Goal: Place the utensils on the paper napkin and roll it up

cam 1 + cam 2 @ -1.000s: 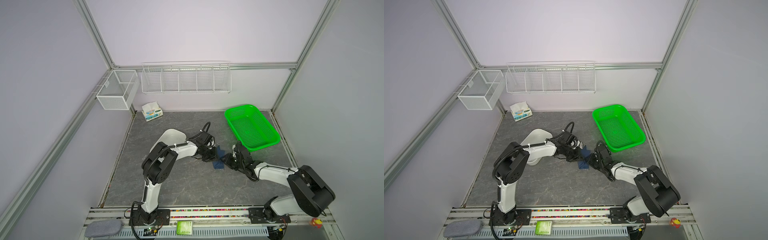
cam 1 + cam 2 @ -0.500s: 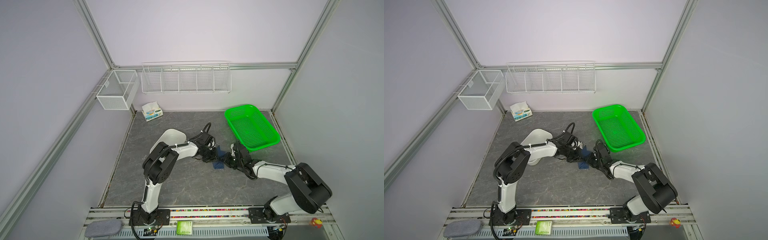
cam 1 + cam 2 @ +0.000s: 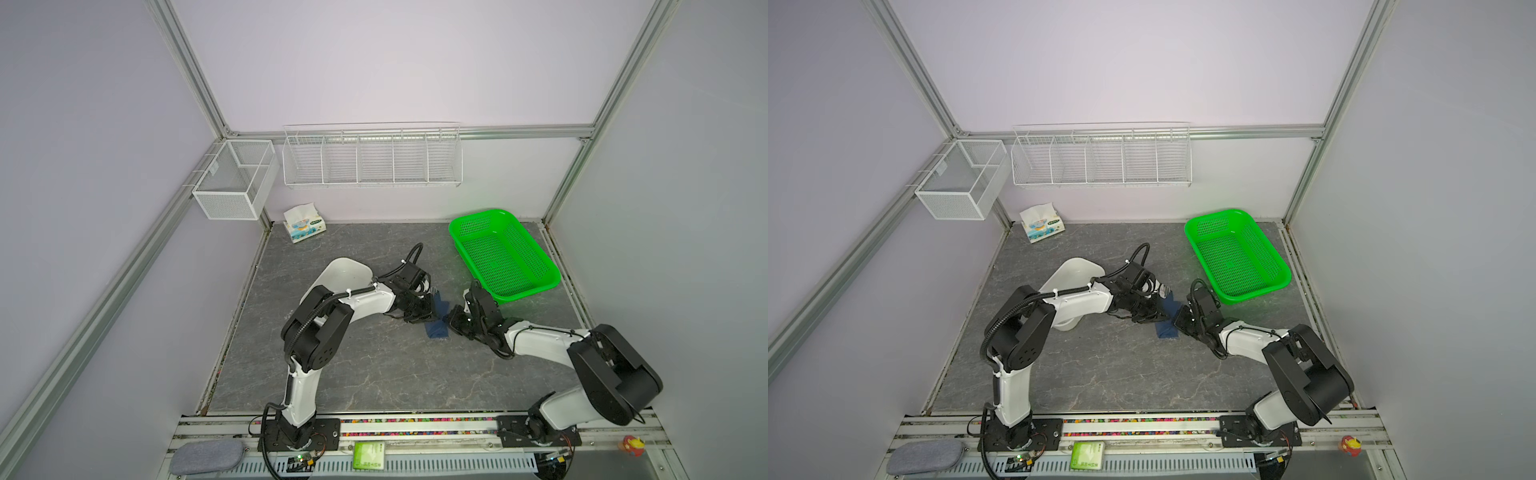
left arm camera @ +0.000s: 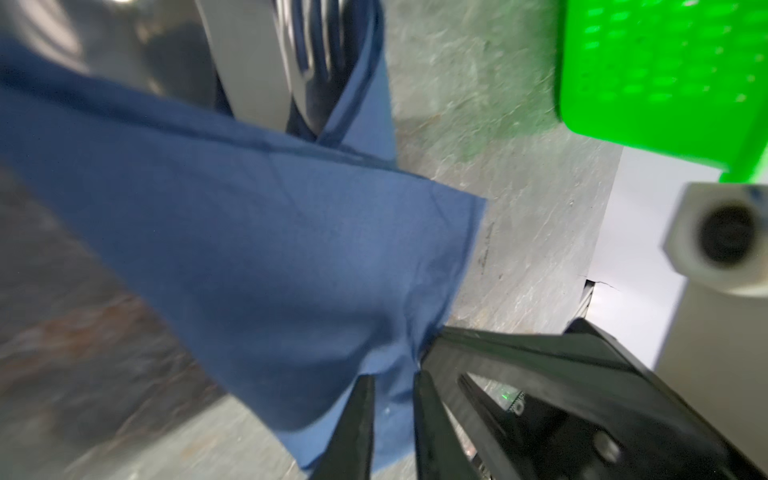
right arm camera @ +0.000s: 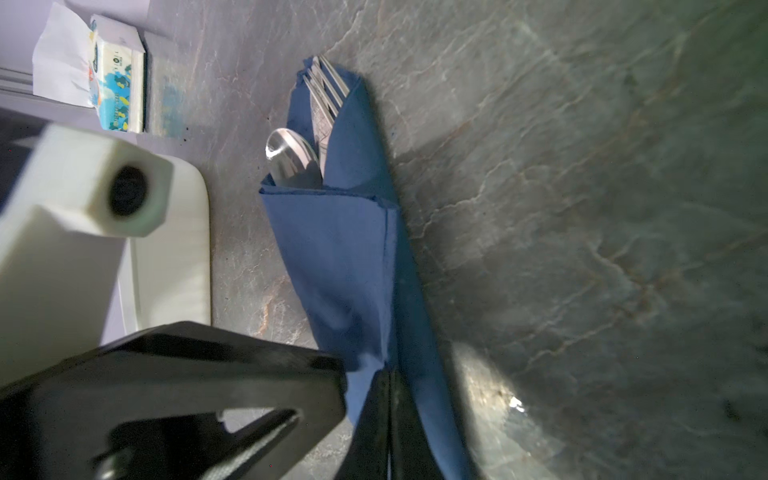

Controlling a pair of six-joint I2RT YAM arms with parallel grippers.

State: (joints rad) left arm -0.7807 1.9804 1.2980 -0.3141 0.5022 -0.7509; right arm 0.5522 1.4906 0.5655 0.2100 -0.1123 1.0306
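Grey stone table (image 3: pixel 374 374), with a small blue bundle, the paper napkin (image 3: pixel 437 330), seen on its middle in both top views. Closer, from the right wrist: right gripper (image 5: pixel 389 374) squeezed tight on the napkin, fork (image 5: pixel 328 82) and spoon (image 5: pixel 291 160) poking out the far end. From the left wrist: left gripper (image 4: pixel 392 379) jaws a little apart over the blue, no telling if pinching.

Handles of the utensils (image 5: pixel 320 120) hidden inside the rolled paper napkin (image 5: pixel 332 257); only fork (image 5: pixel 328 83) tines and spoon (image 5: pixel 289 158) bowl stick out. Left wrist view motion-blurred; utensils there cut off at frame edge, green basket (image 4: pixel 665 75) likewise. Both top views: utensils too small to resolve.
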